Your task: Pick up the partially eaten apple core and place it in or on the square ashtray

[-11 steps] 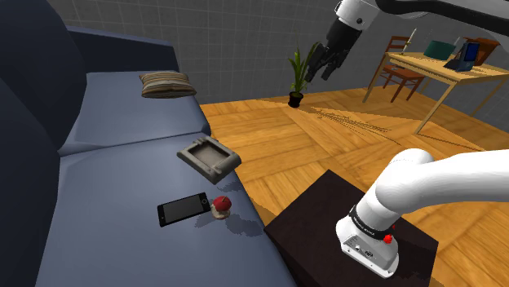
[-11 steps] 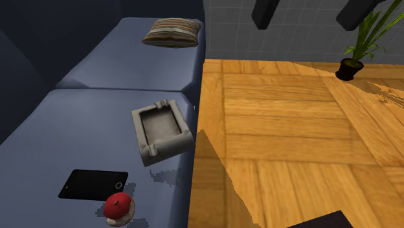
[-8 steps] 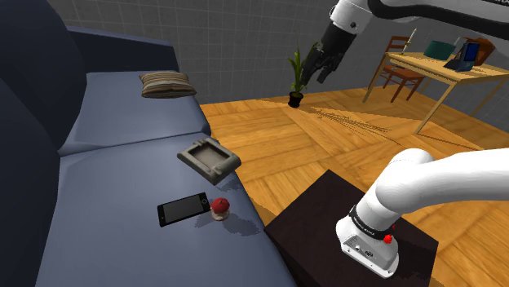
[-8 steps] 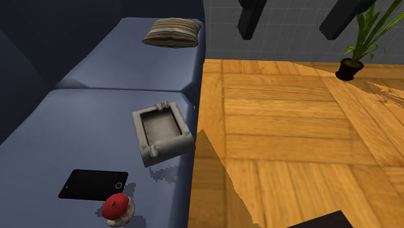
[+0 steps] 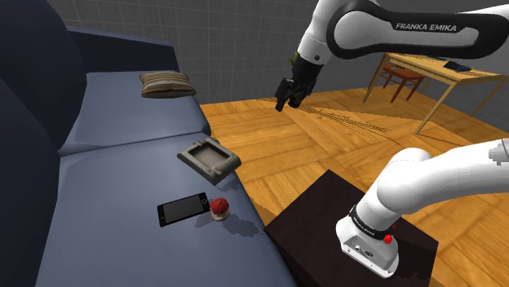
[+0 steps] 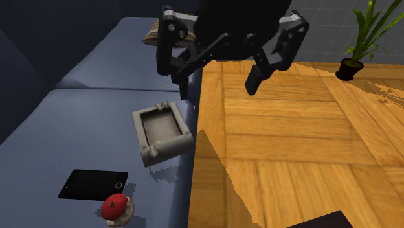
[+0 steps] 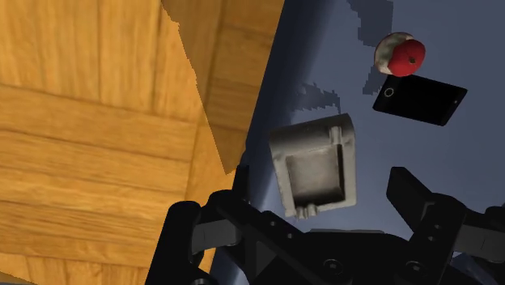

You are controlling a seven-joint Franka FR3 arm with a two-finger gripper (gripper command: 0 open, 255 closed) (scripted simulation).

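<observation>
Apple core (image 5: pixel 219 208) stands upright beside phone (image 5: pixel 183 209), red end up; jaws wide, empty, above ashtray (image 6: pixel 162 135).

We see a blue sofa (image 5: pixel 114 171) carrying a grey square ashtray (image 5: pixel 209 158) at its seat edge, a black phone (image 5: pixel 183 209) just beside a red-topped apple core (image 5: pixel 219 208), and a striped cushion (image 5: pixel 167 84) well apart.

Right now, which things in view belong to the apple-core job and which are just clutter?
Job:
- apple core, red-topped, on the sofa
- square ashtray
- gripper, open

Lying about:
- black phone, beside the core
- striped cushion
- potted plant
- wooden table
</observation>
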